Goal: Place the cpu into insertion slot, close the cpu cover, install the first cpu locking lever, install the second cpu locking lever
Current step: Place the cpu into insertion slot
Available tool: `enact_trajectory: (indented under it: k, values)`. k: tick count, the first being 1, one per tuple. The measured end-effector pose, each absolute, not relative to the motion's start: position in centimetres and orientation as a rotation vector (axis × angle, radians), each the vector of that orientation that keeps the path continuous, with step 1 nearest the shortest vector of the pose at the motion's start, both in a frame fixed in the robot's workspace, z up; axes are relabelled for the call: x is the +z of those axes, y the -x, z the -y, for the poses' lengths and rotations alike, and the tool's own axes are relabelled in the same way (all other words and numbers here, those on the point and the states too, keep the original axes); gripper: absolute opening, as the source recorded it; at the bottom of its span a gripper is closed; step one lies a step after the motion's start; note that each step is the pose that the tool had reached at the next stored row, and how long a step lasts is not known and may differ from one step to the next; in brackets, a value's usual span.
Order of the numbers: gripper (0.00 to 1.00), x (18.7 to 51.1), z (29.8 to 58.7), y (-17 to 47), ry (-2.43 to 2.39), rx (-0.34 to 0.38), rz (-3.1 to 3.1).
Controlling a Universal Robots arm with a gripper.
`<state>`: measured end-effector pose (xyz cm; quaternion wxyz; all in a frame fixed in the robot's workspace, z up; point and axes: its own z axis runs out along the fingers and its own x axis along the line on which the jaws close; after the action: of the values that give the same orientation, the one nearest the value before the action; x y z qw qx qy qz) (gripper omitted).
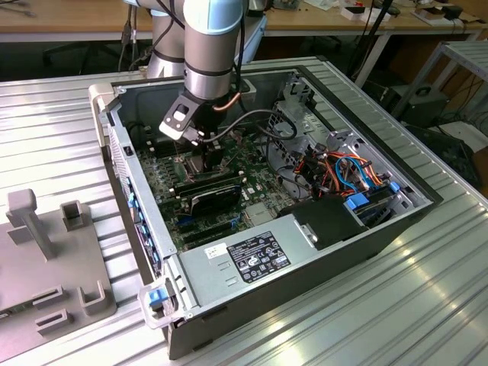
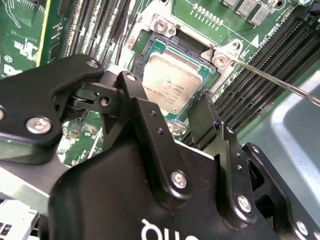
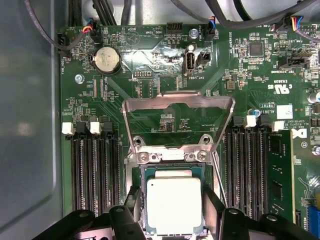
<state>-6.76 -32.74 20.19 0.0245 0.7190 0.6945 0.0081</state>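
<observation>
Leaning over the open computer case (image 1: 381, 229) on the ribbed metal desk (image 1: 427, 313), I see the arm (image 1: 210, 46) reaching down into it. In the exterior view the claw (image 1: 200, 149) hangs over the green board (image 1: 164, 187) at about ten o'clock from the case's middle. The labelled power supply (image 1: 252, 255) lies at six o'clock, a tangle of orange and blue cables (image 1: 347, 171) at two o'clock, and a grey fixture (image 1: 46, 259) sits outside the case at eight o'clock.

Both wrist views show the cpu (image 3: 174, 205) lying flat in the insertion slot (image 3: 172, 169), silvery top up. The claw (image 3: 172, 194) stands apart just above it, with one black finger on each side of the chip. Its fingers (image 3: 131, 199) come very near the chip's edges; I cannot tell whether they touch.

The cpu cover (image 3: 178, 101) is swung up on its hinge beside the socket, and the board shows through its square window. In the second wrist view a thin locking lever (image 2: 280, 82) juts out free from a corner of the socket, not latched. Rows of black memory slots (image 3: 95, 170) flank the socket on two sides, and a coin battery (image 3: 107, 59) sits beyond the raised cover.
</observation>
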Motion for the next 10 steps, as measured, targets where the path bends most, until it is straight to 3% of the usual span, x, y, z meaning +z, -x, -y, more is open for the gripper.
enact_trajectory:
  k: [10]
  values:
    - [0.62, 20.83, 32.74, 6.76, -2.225, 0.023, -2.150]
